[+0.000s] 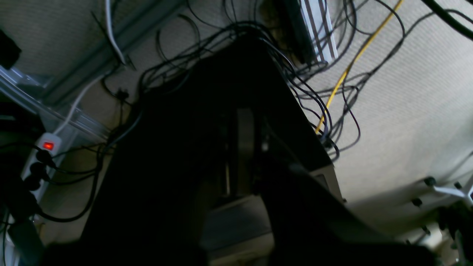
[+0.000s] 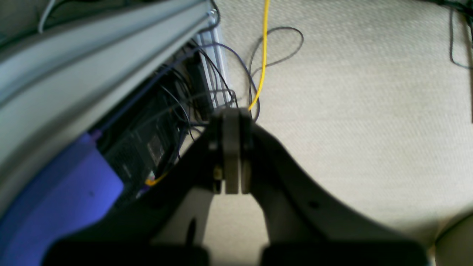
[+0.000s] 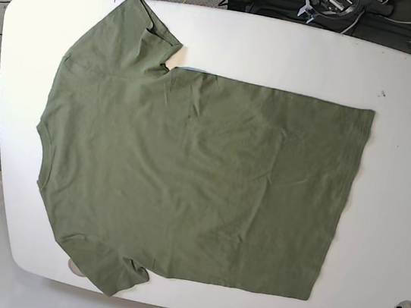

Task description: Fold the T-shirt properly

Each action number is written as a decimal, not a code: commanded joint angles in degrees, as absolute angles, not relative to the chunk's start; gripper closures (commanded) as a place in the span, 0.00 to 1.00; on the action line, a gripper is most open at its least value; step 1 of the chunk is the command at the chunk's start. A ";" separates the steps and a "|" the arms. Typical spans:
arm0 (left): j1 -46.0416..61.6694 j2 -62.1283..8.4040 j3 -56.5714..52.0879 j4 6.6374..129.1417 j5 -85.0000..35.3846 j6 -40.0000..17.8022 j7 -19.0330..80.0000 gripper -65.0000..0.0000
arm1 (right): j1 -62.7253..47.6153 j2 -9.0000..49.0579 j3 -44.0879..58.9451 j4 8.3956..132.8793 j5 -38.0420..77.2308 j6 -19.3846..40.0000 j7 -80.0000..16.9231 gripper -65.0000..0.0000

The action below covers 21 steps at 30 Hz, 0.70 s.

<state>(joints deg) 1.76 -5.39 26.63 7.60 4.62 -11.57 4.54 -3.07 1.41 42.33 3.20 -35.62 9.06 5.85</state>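
**Shirt laid flat, both arms parked away: starting the first fold well**

Going left to right across the base view, we meet the collar end first: the T-shirt (image 3: 187,174) lies spread flat on the white table (image 3: 400,189), neck at the left edge, one sleeve reaching to the far left corner and the other hanging slightly over the near edge. The body runs rightward across the middle, and the hem sits right of centre, well short of the table's right end. Only faint creases show; nothing is folded over yet, so we judge the task to be at its very start.

Neither arm appears over the table. The right gripper (image 2: 232,122) looks down at carpet and cables beside the table frame, its pads pressed together on nothing. The left gripper (image 1: 244,147) is dark in its own view, above a tangle of cables and a power strip (image 1: 38,162); we cannot make out its tips clearly, but it reads as closed and empty too.

To do the first step well, we would bring both arms over the table, spread the jaws before descending, and take matching points along one long side, say the far sleeve and the far hem corner. Pinching only the top layers cleanly and lifting evenly should keep the fold line straight. The overhanging near sleeve could drag if we pull too fast.
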 commanded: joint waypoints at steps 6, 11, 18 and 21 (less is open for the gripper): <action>1.70 -5.84 26.73 7.38 4.50 -11.74 5.11 1.00 | -3.44 1.34 42.38 3.22 -35.05 9.39 6.57 1.00; 1.72 -6.17 26.67 7.54 4.39 -11.62 5.55 1.00 | -4.17 1.39 42.49 3.48 -34.55 9.60 7.21 1.00; 4.13 -7.24 25.61 11.68 4.40 -11.73 5.41 1.00 | -8.70 1.44 42.10 8.06 -33.67 11.59 10.41 1.00; 5.30 -7.65 25.05 13.34 4.27 -11.82 4.95 1.00 | -10.39 1.41 41.79 9.74 -33.34 12.19 11.22 1.00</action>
<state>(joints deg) 4.27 -7.18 25.34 12.32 4.40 -11.55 4.56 -8.64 0.97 41.89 8.75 -33.43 12.34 11.79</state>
